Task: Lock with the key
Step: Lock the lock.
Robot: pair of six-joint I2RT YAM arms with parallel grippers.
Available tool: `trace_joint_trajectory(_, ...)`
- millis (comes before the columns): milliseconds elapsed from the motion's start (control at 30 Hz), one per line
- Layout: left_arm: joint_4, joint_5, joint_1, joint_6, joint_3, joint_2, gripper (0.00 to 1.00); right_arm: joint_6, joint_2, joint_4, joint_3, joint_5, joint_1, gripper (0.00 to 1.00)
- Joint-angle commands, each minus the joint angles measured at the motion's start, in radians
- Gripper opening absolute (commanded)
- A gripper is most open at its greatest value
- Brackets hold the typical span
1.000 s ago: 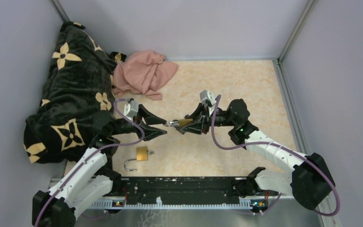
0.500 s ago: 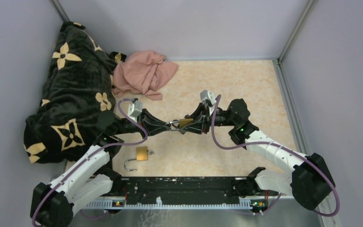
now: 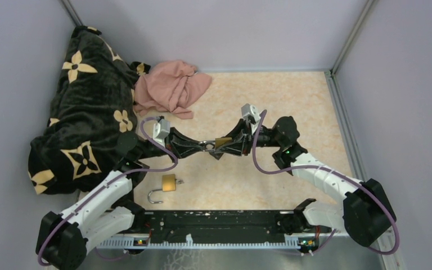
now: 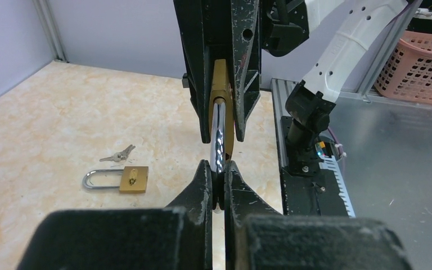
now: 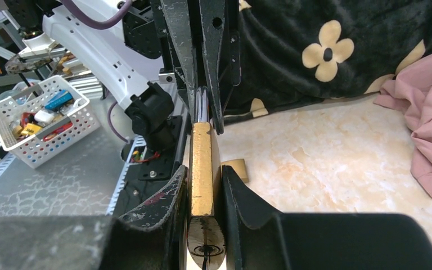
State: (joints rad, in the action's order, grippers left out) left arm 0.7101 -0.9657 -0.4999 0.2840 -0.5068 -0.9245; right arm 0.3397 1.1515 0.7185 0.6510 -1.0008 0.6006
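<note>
there, above the middle of the beige marbled table (image 3: 292, 101), the right jaws pinched the body of a shiny brass padlock (image 5: 201, 157). the left jaws, at its 9 o'clock, were pressed onto its steel shackle (image 4: 218, 135). a second brass padlock (image 3: 169, 183) lay at its 7 o'clock, small silver keys (image 4: 118, 154) beside it.

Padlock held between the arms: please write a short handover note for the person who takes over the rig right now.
Left end effector: shut on the shackle of the held padlock.
Right end effector: shut on its brass body.
Both hold it above the table.
Second padlock lies on the table, keys beside it.
Done: padlock gripped by both arms.
Left: no key shows in its keyhole; fetch the keys, insert one, turn.
</note>
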Motion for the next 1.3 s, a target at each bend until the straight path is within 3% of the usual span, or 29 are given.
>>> trace_joint_trajectory(0, 0.068, -0.027, -0.086, -0.052, -0.024, -0.039, 0.00, 0.047, 0.016, 0.171, 0.074, 0.050, 0.046, 0.00)
trace_joint_trajectory(167, 0.072, -0.040, -0.144, -0.051, -0.032, -0.075, 0.00, 0.032, 0.017, 0.176, 0.093, 0.069, 0.046, 0.00)
trace_joint_trajectory(333, 0.009, -0.051, -0.147, -0.154, -0.062, -0.081, 0.00, 0.099, 0.019, 0.224, 0.120, -0.036, 0.039, 0.00)
trace_joint_trajectory(633, 0.130, 0.075, -0.240, -0.116, -0.044, -0.136, 0.00, 0.030, 0.034, 0.126, 0.125, 0.224, 0.083, 0.00)
trace_joint_trajectory(1133, 0.078, 0.132, -0.298, -0.095, -0.035, -0.168, 0.00, 0.010, 0.012, -0.016, 0.170, 0.465, 0.069, 0.00)
trace_joint_trajectory(1267, 0.128, 0.117, -0.328, -0.077, -0.033, -0.191, 0.00, 0.002, 0.037, -0.067, 0.219, 0.469, 0.068, 0.00)
